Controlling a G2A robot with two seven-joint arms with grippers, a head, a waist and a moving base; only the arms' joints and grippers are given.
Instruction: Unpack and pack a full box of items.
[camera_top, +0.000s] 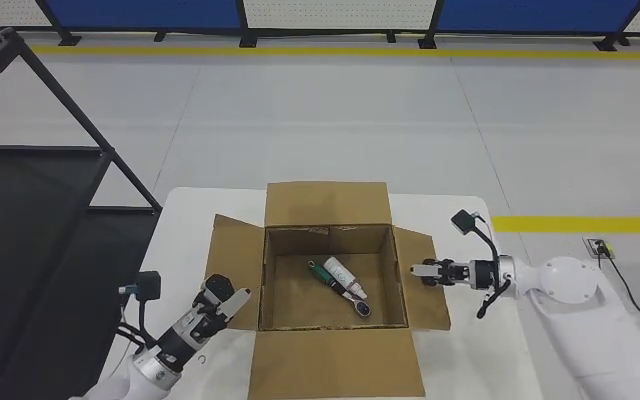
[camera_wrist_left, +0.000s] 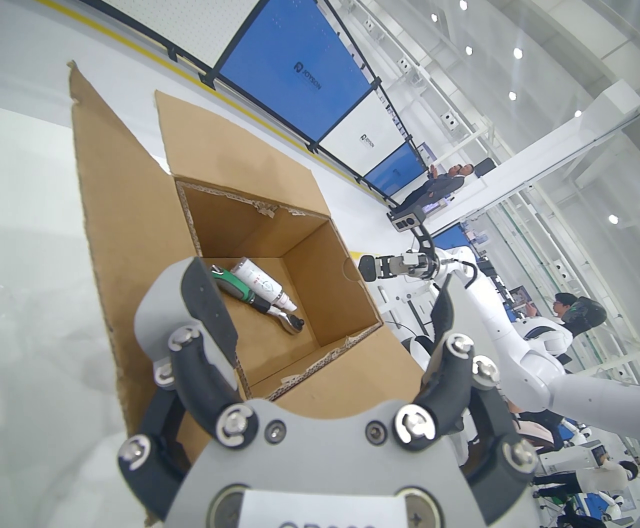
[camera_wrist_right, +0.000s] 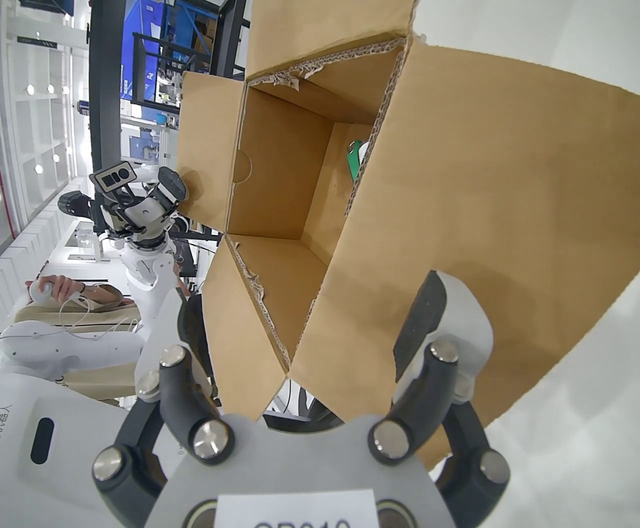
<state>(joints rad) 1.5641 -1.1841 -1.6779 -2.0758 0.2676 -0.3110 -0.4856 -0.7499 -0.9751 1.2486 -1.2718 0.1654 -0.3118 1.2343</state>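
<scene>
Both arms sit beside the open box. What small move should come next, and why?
Probably bring the right gripper over the box wall toward the bottle. It is open, empty and nearer than the left gripper; bottle and wrench lie side by side on the box floor, not yet unpacked.

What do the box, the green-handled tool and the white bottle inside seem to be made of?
Box: brown corrugated cardboard, matte; fluted layers show at its torn edges. Tool: shiny head, likely metal; green and black handle, probably plastic or rubber. Bottle: smooth white, probably plastic, though I cannot be sure.
</scene>
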